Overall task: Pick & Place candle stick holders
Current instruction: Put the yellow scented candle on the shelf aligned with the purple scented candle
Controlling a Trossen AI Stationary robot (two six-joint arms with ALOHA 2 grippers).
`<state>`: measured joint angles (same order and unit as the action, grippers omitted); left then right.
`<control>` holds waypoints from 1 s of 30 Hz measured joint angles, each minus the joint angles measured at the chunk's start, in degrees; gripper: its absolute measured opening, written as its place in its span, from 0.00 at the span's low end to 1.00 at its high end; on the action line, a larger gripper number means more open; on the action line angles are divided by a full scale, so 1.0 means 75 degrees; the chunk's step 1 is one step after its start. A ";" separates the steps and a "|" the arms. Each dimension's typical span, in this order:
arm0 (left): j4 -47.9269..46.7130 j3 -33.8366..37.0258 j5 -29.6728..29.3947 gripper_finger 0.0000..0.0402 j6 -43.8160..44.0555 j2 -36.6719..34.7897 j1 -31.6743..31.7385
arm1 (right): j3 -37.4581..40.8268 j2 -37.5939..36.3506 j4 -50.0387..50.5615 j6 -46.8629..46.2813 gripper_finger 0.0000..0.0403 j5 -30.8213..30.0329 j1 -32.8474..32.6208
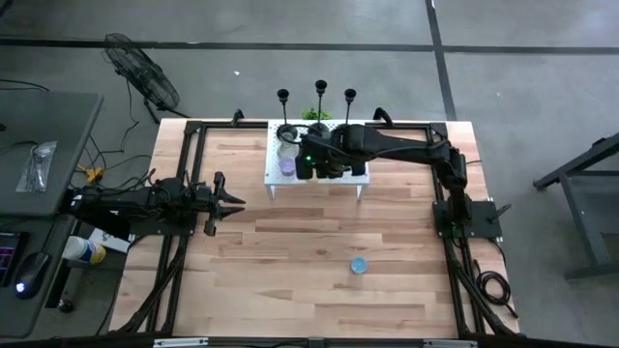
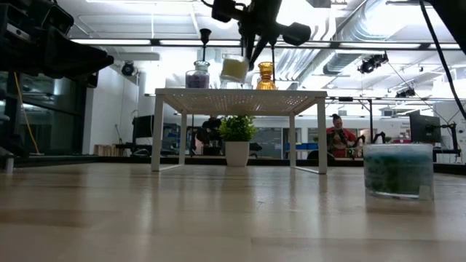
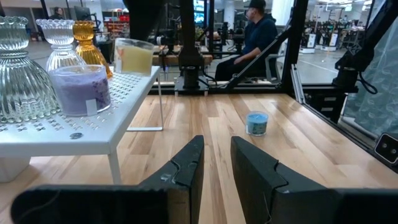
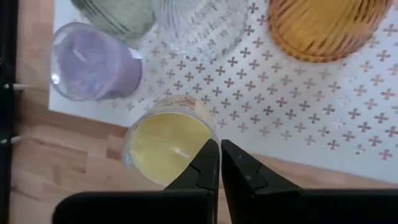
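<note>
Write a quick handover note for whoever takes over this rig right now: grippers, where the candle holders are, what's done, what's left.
Right gripper: shut on the yellow votive cup's rim, lifted above the white shelf's front edge.
Left gripper: slightly parted, empty, parked at the table's left.
On the shelf: purple votive cup, clear glass holders, amber holder.
Blue votive cup: on the table.
Left: placing yellow; blue's destination unclear.

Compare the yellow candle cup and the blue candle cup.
The yellow candle cup hangs lifted at the white rack's edge, its rim pinched by the right gripper; the blue candle cup stands free on the wooden table, far from either gripper. Both are small glass cups.
</note>
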<state>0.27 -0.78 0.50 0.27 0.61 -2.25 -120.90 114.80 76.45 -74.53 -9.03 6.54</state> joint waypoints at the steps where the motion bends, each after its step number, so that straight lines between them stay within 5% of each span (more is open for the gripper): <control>1: 0.0000 0.0000 -0.0002 0.19 0.0002 0.0001 -0.0001 | 0.0000 0.0009 0.0026 0.0006 0.01 -0.0036 0.0016; 30: 0.0000 0.0000 -0.0004 0.19 0.0000 0.0001 -0.0001 | -0.0002 0.0239 0.0299 0.0516 0.01 -0.0181 0.0490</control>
<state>0.27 -0.78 0.47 0.27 0.62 -2.26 -120.91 116.60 78.70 -70.65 -10.39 10.22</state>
